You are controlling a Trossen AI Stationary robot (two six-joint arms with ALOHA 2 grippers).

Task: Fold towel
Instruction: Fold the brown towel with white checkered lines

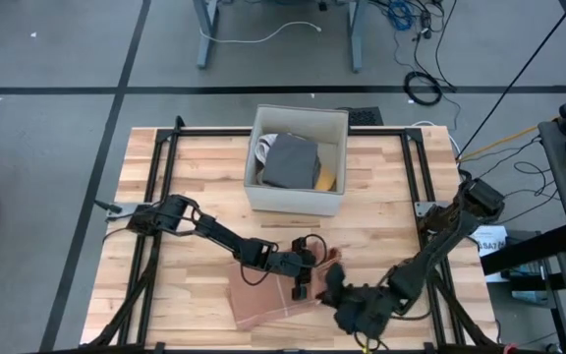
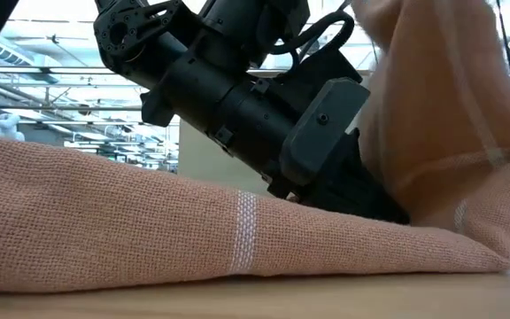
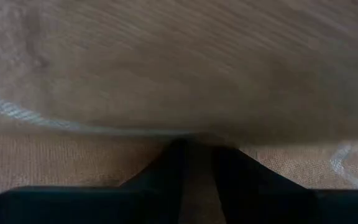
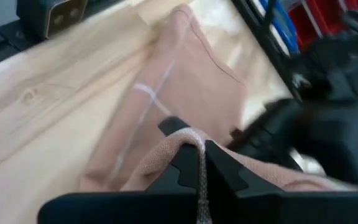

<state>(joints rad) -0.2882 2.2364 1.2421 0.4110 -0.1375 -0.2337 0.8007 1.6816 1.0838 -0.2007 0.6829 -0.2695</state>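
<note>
1. We find the towel (image 1: 268,300), salmon-pink with pale stripes, lying near the front edge of the wooden bench (image 1: 165,177), about mid-width.
2. Right gripper (image 4: 199,163) is closed on a raised fold of the towel, just right of the flat part.
3. Left gripper (image 1: 300,288) sits down on the towel's right portion, fingers (image 3: 173,165) narrowly parted, cloth between them.
4. A box (image 1: 298,157) stands toward the bench's back edge.

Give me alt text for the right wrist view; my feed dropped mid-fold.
The right gripper is shut on a bunched edge of the pink towel, lifting it off the wooden table. The rest of the towel lies flat beyond, a pale stripe across it. The left arm shows dark and blurred alongside.
</note>
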